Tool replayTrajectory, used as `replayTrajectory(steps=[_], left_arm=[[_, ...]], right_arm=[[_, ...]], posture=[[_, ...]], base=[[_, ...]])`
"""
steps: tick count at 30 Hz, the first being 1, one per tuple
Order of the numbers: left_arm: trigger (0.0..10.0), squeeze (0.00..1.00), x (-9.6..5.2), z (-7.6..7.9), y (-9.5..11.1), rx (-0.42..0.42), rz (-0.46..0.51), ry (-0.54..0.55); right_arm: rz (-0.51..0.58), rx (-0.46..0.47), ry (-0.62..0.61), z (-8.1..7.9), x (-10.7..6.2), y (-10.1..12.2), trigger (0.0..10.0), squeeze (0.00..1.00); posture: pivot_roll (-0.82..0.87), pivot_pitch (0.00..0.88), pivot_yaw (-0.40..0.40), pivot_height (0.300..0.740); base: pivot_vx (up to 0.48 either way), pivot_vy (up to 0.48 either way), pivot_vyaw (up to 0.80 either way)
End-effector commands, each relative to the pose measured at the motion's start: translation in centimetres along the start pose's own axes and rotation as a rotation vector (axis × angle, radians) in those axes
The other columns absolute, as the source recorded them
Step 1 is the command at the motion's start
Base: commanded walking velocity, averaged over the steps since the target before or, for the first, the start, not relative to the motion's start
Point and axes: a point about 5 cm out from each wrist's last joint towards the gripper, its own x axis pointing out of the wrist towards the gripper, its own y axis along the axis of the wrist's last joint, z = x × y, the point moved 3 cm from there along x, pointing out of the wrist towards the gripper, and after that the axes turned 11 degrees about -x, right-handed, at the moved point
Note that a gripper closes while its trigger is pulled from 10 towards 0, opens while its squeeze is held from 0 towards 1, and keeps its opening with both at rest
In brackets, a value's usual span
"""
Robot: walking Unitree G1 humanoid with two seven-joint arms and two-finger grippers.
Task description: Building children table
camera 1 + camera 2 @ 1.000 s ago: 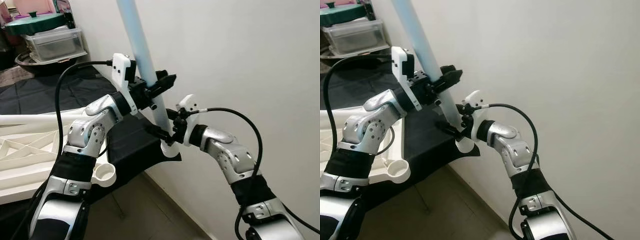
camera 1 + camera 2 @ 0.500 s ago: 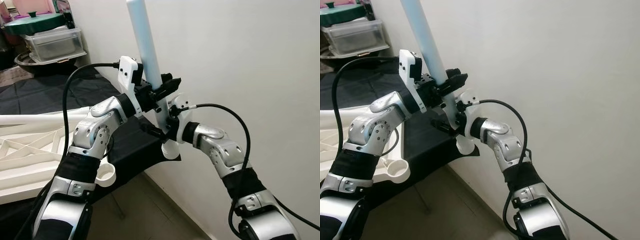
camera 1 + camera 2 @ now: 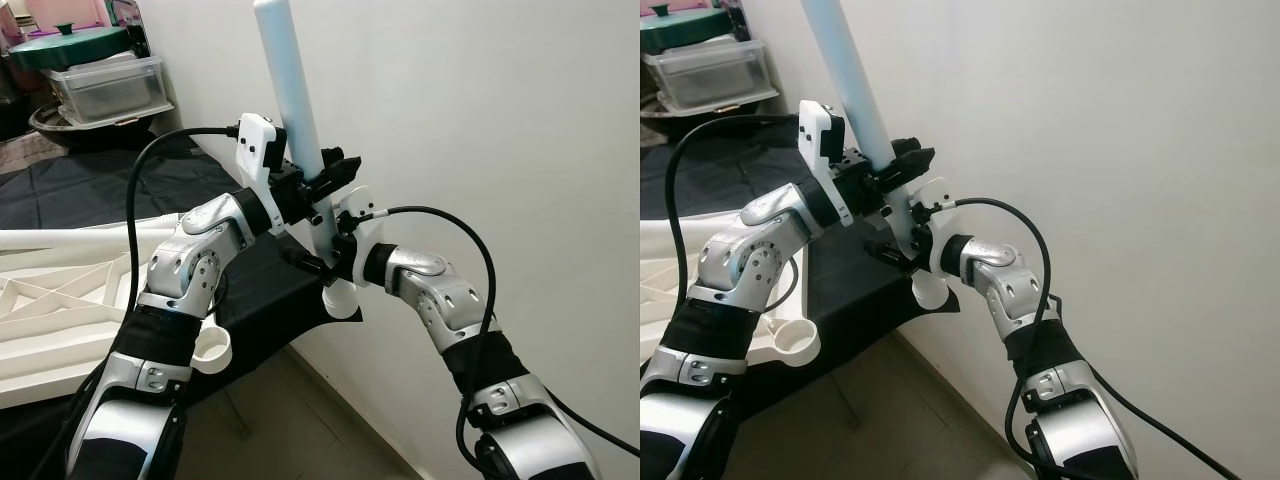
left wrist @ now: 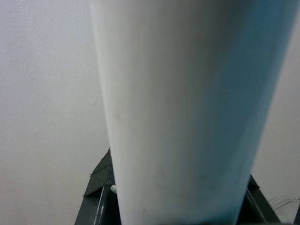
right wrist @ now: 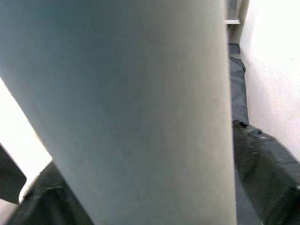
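The leg (image 3: 292, 95) is pale blue with a white end. The black cloth (image 3: 90, 185) lies under the white tabletop (image 3: 55, 310). The far lid (image 3: 70, 42) is dark green.

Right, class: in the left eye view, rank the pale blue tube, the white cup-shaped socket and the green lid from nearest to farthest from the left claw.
1. Pale blue tube, gripped in the left claw.
2. White cup-shaped socket, lower, at the tabletop's corner.
3. Green lid, far back left.

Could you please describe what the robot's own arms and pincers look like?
Both arms are silver metal with black sleeves. Each wrist carries a white plastic camera housing fed by a looping black cable. The left pincer and right pincer each have two long black fingers.
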Motion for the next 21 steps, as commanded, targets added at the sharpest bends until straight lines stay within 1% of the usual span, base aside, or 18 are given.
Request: replayTrajectory(steps=[1,3,4,14,15,21], left_arm=[[10.0,0.00,0.71,1.18,-0.02,-0.008,0.019,-0.063],[10.0,0.00,0.71,1.20,-0.04,-0.009,0.019,-0.064],[10.0,0.00,0.72,1.22,-0.06,-0.009,0.019,-0.063],[10.0,0.00,0.84,1.31,-0.11,-0.010,0.021,-0.064],[10.0,0.00,0.83,1.37,-0.14,-0.013,0.018,-0.062],[10.0,0.00,0.66,1.27,-0.42,-0.028,-0.003,-0.051]], right_arm=[[0.010,-0.016,0.032,-0.73,0.89,0.60,1.2,0.00],[0.012,-0.014,0.031,-0.70,0.95,0.65,1.2,0.00],[0.014,-0.014,0.032,-0.69,1.01,0.70,0.0,0.00],[0.029,-0.017,0.036,-0.75,1.27,1.07,0.0,0.00],[0.038,-0.015,0.035,-0.95,1.38,1.25,0.0,0.00],[0.048,-0.013,0.037,-1.35,1.39,1.18,0.0,0.00]], posture=[[0.04,0.000,-0.019,0.740],[0.04,0.000,-0.019,0.740],[0.04,0.000,-0.019,0.740],[0.02,0.000,-0.019,0.740],[0.01,0.000,-0.006,0.740],[0.01,0.000,-0.004,0.740]], base=[[0.000,0.000,0.00],[0.000,0.000,0.00],[0.000,0.000,0.00],[0.000,0.000,0.00],[0.000,0.000,0.00],[0.000,0.000,0.00]])
